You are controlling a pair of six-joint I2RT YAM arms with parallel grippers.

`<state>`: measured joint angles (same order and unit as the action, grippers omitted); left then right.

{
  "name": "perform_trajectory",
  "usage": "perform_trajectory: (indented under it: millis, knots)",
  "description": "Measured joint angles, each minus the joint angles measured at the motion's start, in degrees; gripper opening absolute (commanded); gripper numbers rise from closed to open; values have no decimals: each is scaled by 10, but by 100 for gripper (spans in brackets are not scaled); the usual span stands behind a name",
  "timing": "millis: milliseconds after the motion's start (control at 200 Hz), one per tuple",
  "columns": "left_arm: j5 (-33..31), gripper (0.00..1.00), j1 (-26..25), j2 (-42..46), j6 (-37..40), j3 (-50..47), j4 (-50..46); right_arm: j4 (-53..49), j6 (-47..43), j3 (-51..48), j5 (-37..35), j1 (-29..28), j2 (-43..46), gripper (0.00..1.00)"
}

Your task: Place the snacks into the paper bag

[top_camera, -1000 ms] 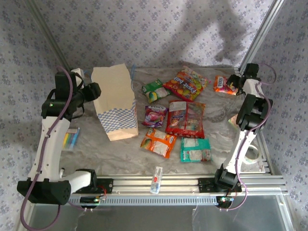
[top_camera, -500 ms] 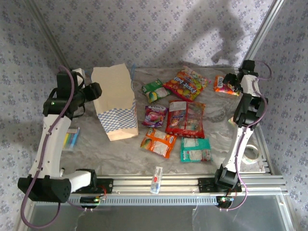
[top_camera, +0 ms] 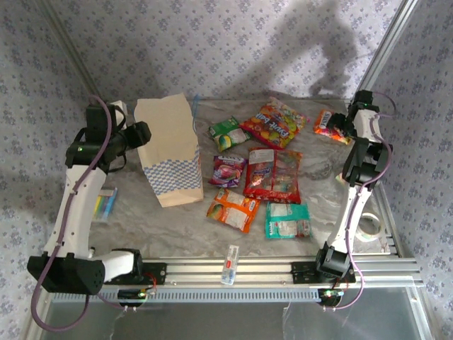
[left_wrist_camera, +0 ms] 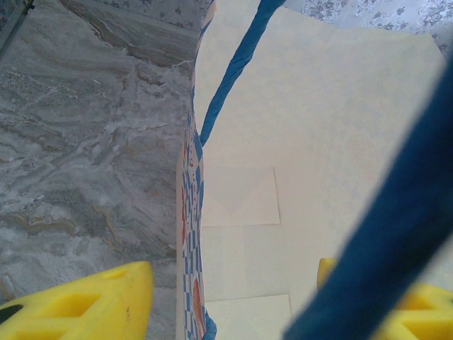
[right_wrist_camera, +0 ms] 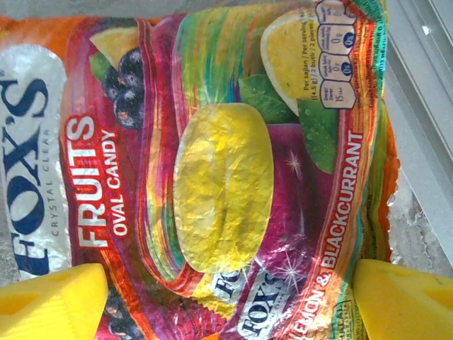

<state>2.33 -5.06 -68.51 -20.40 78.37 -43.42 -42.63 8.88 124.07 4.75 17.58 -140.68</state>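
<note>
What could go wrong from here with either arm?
1. The Fox's packet is flat and glossy and lies beside the metal rail. The open right jaws may slide off it or push it against the rail.
2. A blue cord handle crosses in front of the open left jaws at the paper bag. It could snag and drag the bag.

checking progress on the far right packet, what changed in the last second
The right gripper edged left over the Fox's packet, which now lies between its open fingers; nothing grasped yet. The left gripper stayed at the bag's mouth, straddling its edge. Bag and other packets did not move.
</note>
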Motion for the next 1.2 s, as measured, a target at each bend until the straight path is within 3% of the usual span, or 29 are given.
perform_trajectory:
  millis: [460,700,845,880,1019,1199]
  knots:
    - [-4,63,-2,36,4,0,-2,-21,-41,-138,19,-29,82,57]
    - [-7,63,-2,75,9,-4,-7,-19,-43,-267,42,-31,164,38]
    - [-7,64,-2,84,11,-7,-19,-12,-40,-358,60,-38,227,36]
    - [-6,64,-2,84,12,-8,-20,-10,-40,-374,63,-40,241,38]
    - [-6,64,-2,85,13,-9,-24,-9,-40,-399,59,-45,285,72]
    - [-2,64,-2,88,13,-10,-31,7,-40,-399,46,-33,322,82]
